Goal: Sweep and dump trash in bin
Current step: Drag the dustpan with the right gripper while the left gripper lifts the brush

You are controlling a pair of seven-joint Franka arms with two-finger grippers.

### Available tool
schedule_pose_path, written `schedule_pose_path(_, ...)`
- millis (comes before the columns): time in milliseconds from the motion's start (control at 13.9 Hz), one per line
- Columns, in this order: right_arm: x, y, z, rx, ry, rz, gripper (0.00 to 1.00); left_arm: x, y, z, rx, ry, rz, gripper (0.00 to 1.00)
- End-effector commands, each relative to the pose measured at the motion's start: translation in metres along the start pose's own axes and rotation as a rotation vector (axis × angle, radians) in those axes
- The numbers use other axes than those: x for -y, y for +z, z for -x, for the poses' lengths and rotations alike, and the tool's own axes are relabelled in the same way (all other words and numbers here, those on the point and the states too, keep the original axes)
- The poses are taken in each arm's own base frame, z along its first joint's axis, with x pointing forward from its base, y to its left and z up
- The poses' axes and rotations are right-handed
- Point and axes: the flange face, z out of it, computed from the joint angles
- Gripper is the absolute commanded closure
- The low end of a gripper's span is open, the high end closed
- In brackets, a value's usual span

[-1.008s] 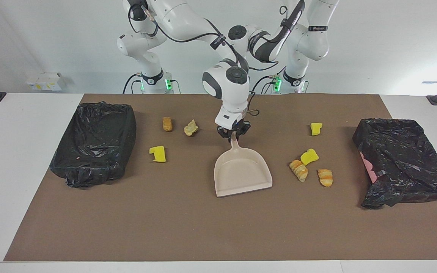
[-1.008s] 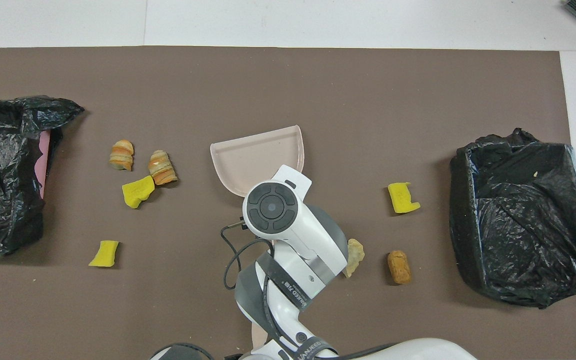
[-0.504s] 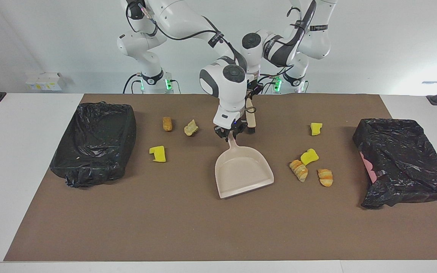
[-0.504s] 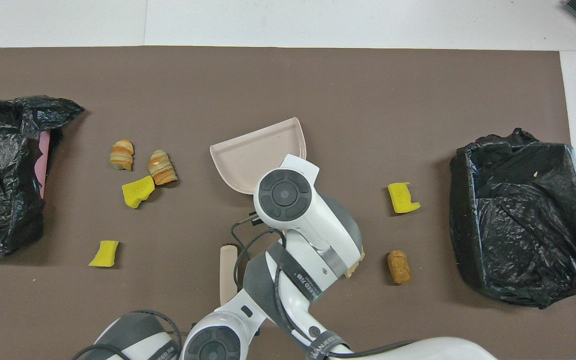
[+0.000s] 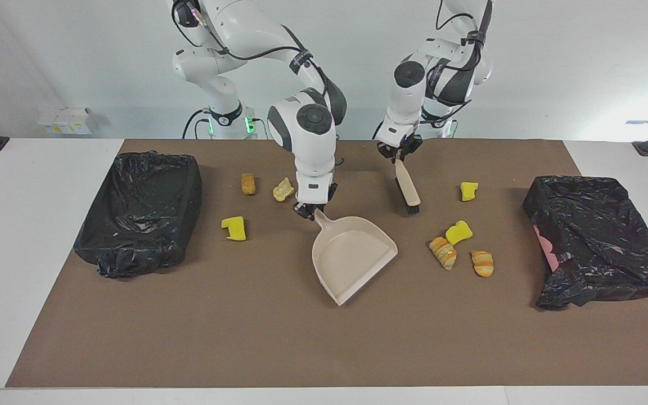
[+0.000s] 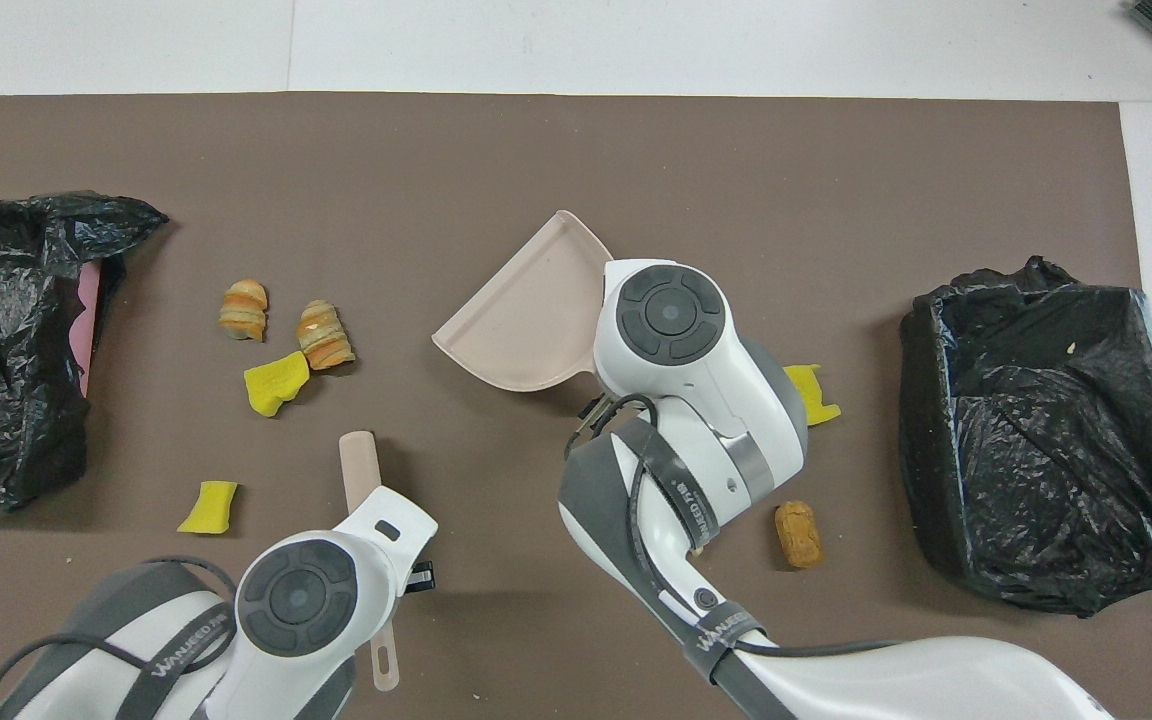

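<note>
My right gripper (image 5: 309,210) is shut on the handle of the beige dustpan (image 5: 352,256), whose pan lies on the brown mat mid-table, its mouth turned slantwise toward the left arm's end. My left gripper (image 5: 397,155) is shut on the top of the brush (image 5: 408,191), which slants down with its dark bristles by the mat. Trash lies scattered: two bread lumps (image 5: 443,252) (image 5: 482,263) and two yellow sponges (image 5: 459,232) (image 5: 469,191) toward the left arm's end, a sponge (image 5: 234,228) and two tan lumps (image 5: 248,183) (image 5: 283,189) toward the right arm's end.
A bin lined with a black bag (image 5: 144,208) stands at the right arm's end of the mat. Another black-bagged bin (image 5: 594,242) stands at the left arm's end, with pink showing at its side. In the overhead view both wrists cover the grippers.
The right gripper carried the dustpan toward the right arm's end and turned its mouth slantwise. The left arm swung out from behind it, bringing the brush over toward the left arm's end.
</note>
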Motion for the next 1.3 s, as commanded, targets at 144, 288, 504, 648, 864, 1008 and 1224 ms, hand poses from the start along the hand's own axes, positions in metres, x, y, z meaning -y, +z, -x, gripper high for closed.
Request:
schedule_pose_path(144,-0.055,0.004,0.018,-0.011,-0.355,-0.004,1.00,0.050,-0.018,-0.024,0.022,-0.120,-0.160,1.00)
schedule_pose_path(288,-0.068,0.006,0.023,-0.006,-0.478,-0.001,1.00,0.076,-0.017,-0.034,0.067,-0.210,-0.210,1.00)
schedule_pose_path(504,-0.075,0.014,0.025,-0.002,-0.593,-0.001,1.00,0.117,-0.010,-0.031,0.166,-0.286,-0.265,1.00)
schedule_pose_path(648,-0.073,0.021,0.023,0.004,-0.608,-0.003,1.00,0.147,0.002,-0.033,0.202,-0.354,-0.261,1.00)
schedule_pose_path(864,-0.075,0.025,0.019,0.002,-0.724,0.033,1.00,0.166,0.017,-0.027,0.181,-0.356,-0.204,1.00)
schedule_pose_path(1008,-0.075,0.027,0.018,0.006,-0.773,0.046,1.00,0.156,0.026,-0.034,0.142,-0.351,-0.130,1.00)
schedule_pose_path(1224,-0.073,0.031,0.016,0.045,-0.822,0.080,1.00,0.134,0.025,-0.057,0.106,-0.331,0.024,1.00)
